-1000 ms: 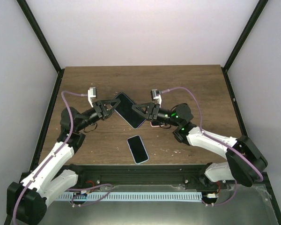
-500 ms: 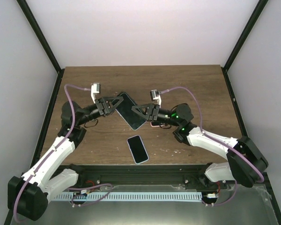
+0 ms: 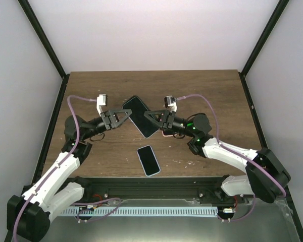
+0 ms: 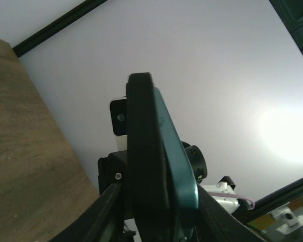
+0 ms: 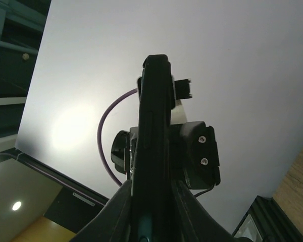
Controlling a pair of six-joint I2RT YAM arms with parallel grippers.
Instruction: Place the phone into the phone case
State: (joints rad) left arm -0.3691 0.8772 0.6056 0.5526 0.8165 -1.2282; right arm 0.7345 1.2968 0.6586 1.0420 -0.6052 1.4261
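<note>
A dark flat phone (image 3: 140, 117) is held in the air over the table's middle, with a gripper at each of its two ends. My left gripper (image 3: 126, 114) is closing on its left end and my right gripper (image 3: 148, 116) is shut on its right end. In the left wrist view the black slab (image 4: 144, 151) lies against a teal case layer (image 4: 181, 166) between my fingers (image 4: 107, 204). In the right wrist view the slab (image 5: 154, 126) stands edge-on in my right gripper (image 5: 152, 206). I cannot tell how far the phone sits in the case.
A second phone-shaped object (image 3: 148, 160) with a black face and pale blue rim lies flat on the wooden table (image 3: 212, 96) near the front edge, below the held slab. Black frame posts stand at the back corners.
The held slab has shifted slightly upward. The left wrist swung a little right and back. The right gripper has kept its hold; the left has opened a little and is closing again.
</note>
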